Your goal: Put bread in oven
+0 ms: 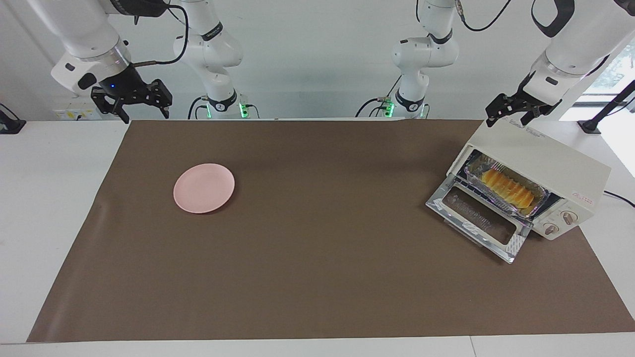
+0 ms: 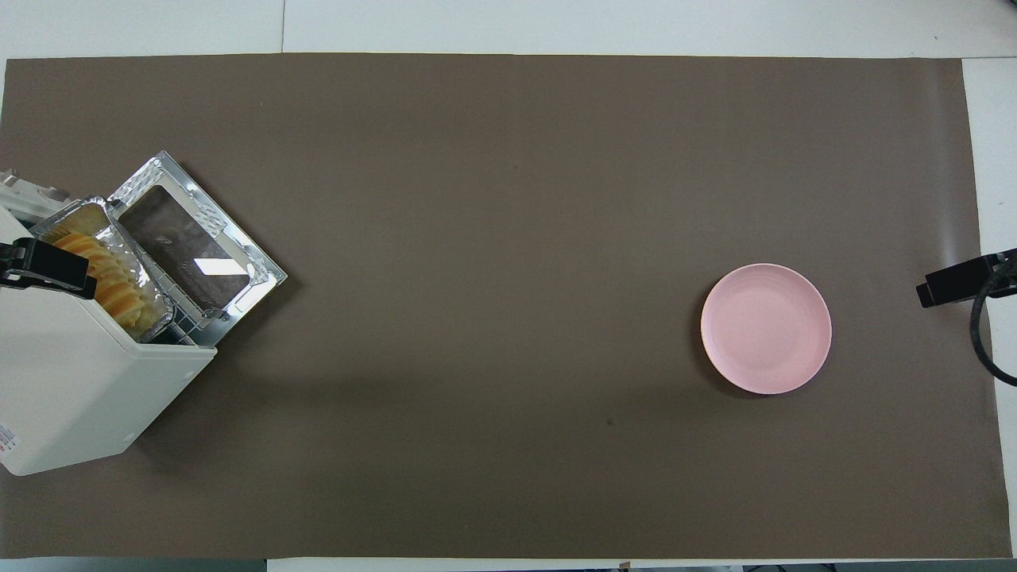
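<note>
Facing view: bread (image 1: pixel 508 187) lies in the oven (image 1: pixel 543 166); left tool (image 1: pixel 513 115), open and empty, hangs above.

One toaster oven (image 1: pixel 538 168), with one drop-down glass door (image 1: pixel 478 219) and two knobs (image 1: pixel 560 222) on its front. One foil tray (image 1: pixel 506 184) and one wire rack under it. One bread loaf (image 1: pixel 507 188) in the tray. One round pink plate (image 1: pixel 204 188). One brown mat (image 1: pixel 317 248) over one white bench (image 1: pixel 54 198). Two arms at work, so two grippers: one left gripper (image 1: pixel 511 113), one right gripper (image 1: pixel 133 101). The two arms' bases stand at the robots' edge of the bench.
</note>
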Controlling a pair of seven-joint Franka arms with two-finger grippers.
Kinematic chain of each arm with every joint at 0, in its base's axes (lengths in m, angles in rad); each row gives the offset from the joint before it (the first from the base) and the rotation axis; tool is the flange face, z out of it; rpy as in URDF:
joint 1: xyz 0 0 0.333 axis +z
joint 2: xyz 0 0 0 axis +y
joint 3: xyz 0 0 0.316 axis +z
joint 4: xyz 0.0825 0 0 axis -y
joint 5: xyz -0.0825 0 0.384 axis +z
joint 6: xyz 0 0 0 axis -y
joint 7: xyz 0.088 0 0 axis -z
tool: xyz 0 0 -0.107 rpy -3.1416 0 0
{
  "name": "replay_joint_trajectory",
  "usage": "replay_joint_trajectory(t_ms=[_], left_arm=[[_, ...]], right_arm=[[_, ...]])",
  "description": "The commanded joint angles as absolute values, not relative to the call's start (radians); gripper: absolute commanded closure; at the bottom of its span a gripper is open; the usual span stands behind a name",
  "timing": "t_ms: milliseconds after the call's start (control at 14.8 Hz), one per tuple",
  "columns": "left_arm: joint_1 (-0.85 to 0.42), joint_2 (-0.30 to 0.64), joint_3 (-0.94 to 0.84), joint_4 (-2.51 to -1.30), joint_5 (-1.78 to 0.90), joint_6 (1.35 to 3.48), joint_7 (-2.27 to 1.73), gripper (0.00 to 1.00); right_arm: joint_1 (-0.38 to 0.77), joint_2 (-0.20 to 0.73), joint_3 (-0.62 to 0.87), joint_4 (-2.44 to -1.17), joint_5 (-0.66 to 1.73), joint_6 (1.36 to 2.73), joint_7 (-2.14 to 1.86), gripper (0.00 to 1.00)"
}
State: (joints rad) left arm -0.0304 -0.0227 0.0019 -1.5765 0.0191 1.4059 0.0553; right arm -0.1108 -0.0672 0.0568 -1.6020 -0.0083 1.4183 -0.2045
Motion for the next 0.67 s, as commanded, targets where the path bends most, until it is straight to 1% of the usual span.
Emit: replay_joint_trajectory(t_ms=[0, 135, 606], left_arm=[[-0.025, -0.028, -0.011, -1.588, 0.008, 1.425, 0.074, 0.0], [-0.075, -0.028, -0.011, -1.588, 0.006, 1.425, 0.072, 0.0], [-0.069, -0.026, -0.011, -1.58, 0.005, 1.431, 0.067, 0.0]], right_arm=[[-0.115, -0.069, 0.058, -1.594, -0.002, 1.402, -0.216, 0.0], [-0.115, -0.069, 0.058, -1.594, -0.002, 1.404, -0.216, 0.0], [-0.115, -0.069, 0.058, -1.594, -0.002, 1.402, -0.216, 0.0]])
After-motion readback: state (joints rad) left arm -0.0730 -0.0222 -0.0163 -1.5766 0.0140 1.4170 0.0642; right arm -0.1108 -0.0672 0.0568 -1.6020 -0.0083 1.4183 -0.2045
